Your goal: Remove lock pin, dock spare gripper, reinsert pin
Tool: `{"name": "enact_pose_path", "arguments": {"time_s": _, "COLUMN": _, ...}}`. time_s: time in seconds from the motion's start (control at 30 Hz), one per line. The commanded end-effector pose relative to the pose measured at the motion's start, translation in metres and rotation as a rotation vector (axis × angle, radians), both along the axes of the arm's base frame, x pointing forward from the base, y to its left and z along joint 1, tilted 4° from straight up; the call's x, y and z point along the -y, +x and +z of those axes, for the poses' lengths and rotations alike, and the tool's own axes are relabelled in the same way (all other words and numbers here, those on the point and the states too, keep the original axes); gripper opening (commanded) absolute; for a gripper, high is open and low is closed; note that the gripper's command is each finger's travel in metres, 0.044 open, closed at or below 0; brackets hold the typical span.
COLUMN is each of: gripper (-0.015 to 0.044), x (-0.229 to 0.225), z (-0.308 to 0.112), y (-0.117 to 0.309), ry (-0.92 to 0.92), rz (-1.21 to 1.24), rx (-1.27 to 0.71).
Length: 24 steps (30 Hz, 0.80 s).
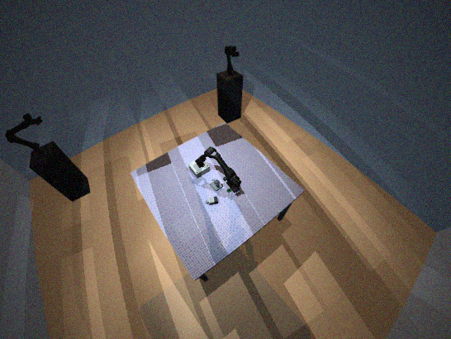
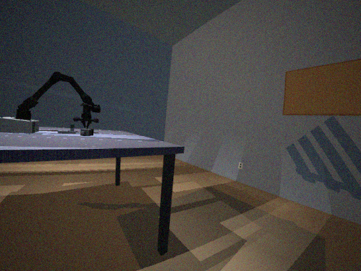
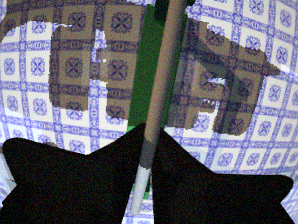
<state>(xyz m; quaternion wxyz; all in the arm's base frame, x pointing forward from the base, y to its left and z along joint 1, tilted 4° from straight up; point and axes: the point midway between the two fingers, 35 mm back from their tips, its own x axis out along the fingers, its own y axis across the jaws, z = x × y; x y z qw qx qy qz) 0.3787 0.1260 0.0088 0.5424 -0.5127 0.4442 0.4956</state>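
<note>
My gripper (image 1: 237,192) (image 2: 86,127) (image 3: 149,130) points down just above the table, its fingers shut on the lock pin. The lock pin (image 3: 162,82) is a long pale rod that runs slanted between the fingertips in the wrist view. A green strip (image 3: 142,85) (image 1: 230,190) lies along and behind the rod; whether it is part of the pin I cannot tell. The mount (image 1: 216,184) (image 2: 72,127), a small grey plate with a raised socket, stands clear of the gripper. The spare gripper (image 1: 212,201) (image 2: 86,132), a small grey-and-dark block, lies on the table. The socket's opening is too small to make out.
The arm's pale base box (image 1: 199,169) (image 2: 18,125) stands behind the mount. The table (image 1: 178,231) (image 2: 132,153) has a patterned top with shadows across it. Two dark pedestals (image 1: 59,171) (image 1: 230,97) with other arms stand off the table.
</note>
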Motion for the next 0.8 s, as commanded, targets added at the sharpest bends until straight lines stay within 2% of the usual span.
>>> {"name": "enact_pose_path", "arguments": {"time_s": 0.0, "gripper": 0.0000, "x": 0.000, "z": 0.000, "y": 0.000, "ry": 0.000, "rz": 0.000, "rx": 0.000}}
{"name": "enact_pose_path", "arguments": {"time_s": 0.07, "gripper": 0.0000, "x": 0.000, "z": 0.000, "y": 0.000, "ry": 0.000, "rz": 0.000, "rx": 0.000}}
{"name": "enact_pose_path", "arguments": {"time_s": 0.47, "gripper": 0.0315, "x": 0.000, "z": 0.000, "y": 0.000, "ry": 0.000, "rz": 0.000, "rx": 0.000}}
{"name": "enact_pose_path", "arguments": {"time_s": 0.63, "gripper": 0.0440, "x": 0.000, "z": 0.015, "y": -0.003, "ry": -0.002, "rz": 0.000, "rx": -0.007}}
{"name": "enact_pose_path", "arguments": {"time_s": 0.77, "gripper": 0.0440, "x": 0.000, "z": 0.025, "y": -0.005, "ry": -0.004, "rz": 0.002, "rx": -0.012}}
